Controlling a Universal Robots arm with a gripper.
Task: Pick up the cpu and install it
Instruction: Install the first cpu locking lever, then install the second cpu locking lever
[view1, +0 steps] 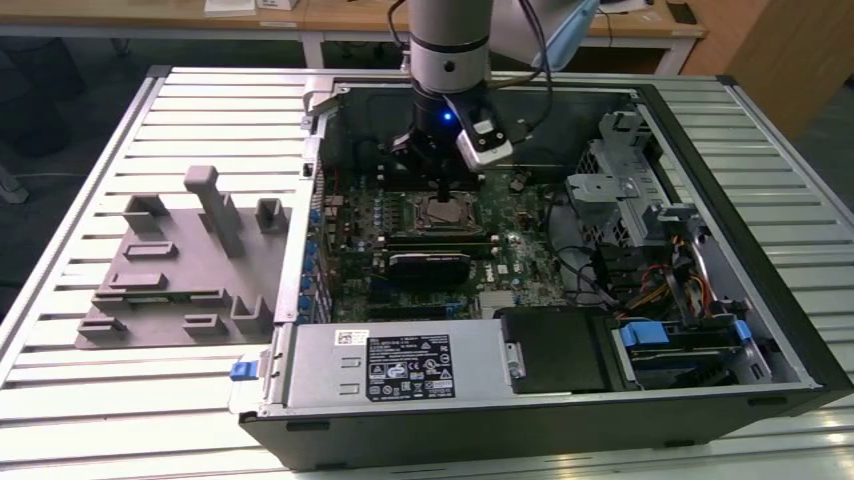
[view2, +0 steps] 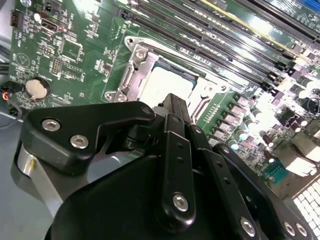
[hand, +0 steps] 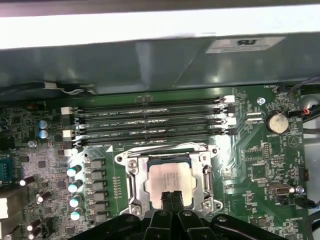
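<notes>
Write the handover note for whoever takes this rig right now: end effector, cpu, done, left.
End effector: fingers together, holding nothing, tips right above the cpu in both wrist views.
Cpu: lying flat inside the socket frame on the motherboard, inside the open computer case.
Done: cpu is picked and placed in the socket.
Left: whether it is fully seated cannot be judged from here; check that. The grey fixture sits on the table at the exterior view's left.

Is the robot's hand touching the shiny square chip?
Cannot tell. In the first wrist view the fingers overlap the cpu's edge in its socket, and no view shows contact or a gap plainly.
</notes>
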